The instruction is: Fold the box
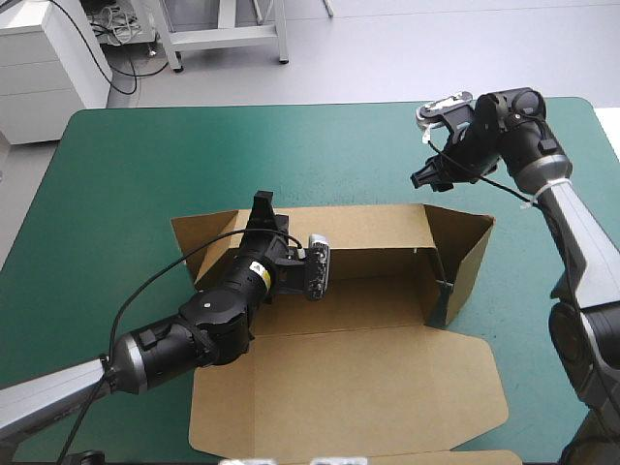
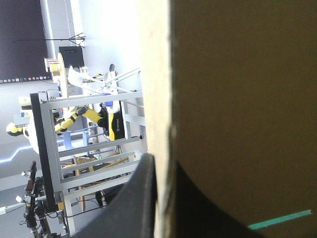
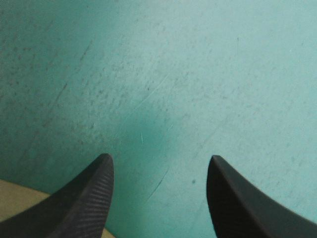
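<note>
The brown box (image 1: 358, 378) lay in the middle of the counter (image 1: 126, 165), far and right walls raised, lid flat toward the near edge. The left hand (image 1: 263, 211) pinched the far wall's left end; holding it upright seemed best. The right hand (image 1: 422, 180) hovered open beyond the far right corner, over free teal-green cover.

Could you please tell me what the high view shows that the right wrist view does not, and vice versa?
Only the high view shows the whole box: far wall and right end wall raised, lid flat toward the near edge, with the left gripper at the far wall. Only the right wrist view shows the right gripper open, nothing between its fingers. Both show the teal-green cover and brown board of the box, in the wrist view only a corner beside one finger.
</note>
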You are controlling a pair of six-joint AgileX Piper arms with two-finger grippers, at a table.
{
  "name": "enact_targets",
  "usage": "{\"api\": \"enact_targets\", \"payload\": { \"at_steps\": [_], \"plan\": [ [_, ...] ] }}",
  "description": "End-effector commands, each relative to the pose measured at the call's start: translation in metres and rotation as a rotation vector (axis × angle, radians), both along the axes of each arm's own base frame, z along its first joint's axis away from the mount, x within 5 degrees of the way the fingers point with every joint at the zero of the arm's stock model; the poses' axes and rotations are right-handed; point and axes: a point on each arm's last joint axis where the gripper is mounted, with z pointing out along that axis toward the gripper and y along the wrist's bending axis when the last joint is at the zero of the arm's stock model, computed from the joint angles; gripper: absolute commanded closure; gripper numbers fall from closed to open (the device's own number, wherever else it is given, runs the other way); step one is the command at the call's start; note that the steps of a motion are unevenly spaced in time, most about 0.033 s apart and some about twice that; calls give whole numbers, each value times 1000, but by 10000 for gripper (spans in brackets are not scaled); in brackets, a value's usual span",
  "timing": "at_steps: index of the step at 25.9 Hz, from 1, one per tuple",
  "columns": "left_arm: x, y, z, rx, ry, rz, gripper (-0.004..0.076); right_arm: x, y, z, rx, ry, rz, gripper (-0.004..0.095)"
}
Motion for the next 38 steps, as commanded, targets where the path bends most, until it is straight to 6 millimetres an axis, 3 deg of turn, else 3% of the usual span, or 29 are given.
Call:
{"api": "enact_targets", "payload": {
  "at_steps": [1,4,11,17,20,27,38],
  "plan": [
    [-5,-2,5,-50,15,-13,731,-28,-8,23,12,-63,15,402],
    [-5,-2,6,-47,11,-15,731,-58,-12,22,17,-49,32,402],
    [-5,-2,6,-47,11,-15,731,-109,-16,20,78,-123,78,402],
    [-5,-2,6,-53,11,-21,731,-167,-17,-7,209,-254,128,420],
    [-5,-2,6,-53,11,-21,731,-183,-17,-16,256,-287,142,420],
    [-5,-3,6,-58,12,-31,731,-208,-13,-28,366,-374,192,420],
    [-5,-5,6,-67,13,-48,731,-204,-15,-36,387,-421,129,421]
  ]
}}
